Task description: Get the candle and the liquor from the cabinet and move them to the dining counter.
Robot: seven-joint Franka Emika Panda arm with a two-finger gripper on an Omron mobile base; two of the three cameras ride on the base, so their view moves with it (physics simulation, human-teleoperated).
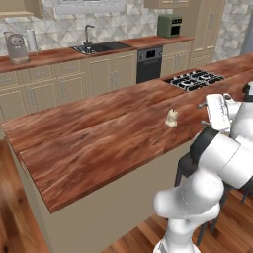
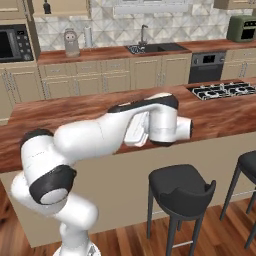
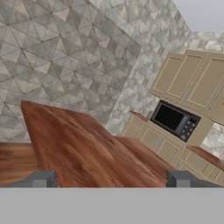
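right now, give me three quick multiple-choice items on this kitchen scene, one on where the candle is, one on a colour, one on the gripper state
1. Where does the candle sit?
A. on the dining counter, near the cooktop
B. in the sink
C. on a stool

2. What colour are the stool seats?
A. red
B. dark, near black
C. cream

3. How does the gripper stand?
A. shut on the candle
B. shut on nothing
C. open, holding nothing

Answers:
1. A, the left base view shows the small cream lump resting upright on the reddish wood top, short of the black burners.
2. B, the right base view shows dark seats on thin dark legs beside the island.
3. C, the hand view shows the two finger tips far apart with only counter top between them.
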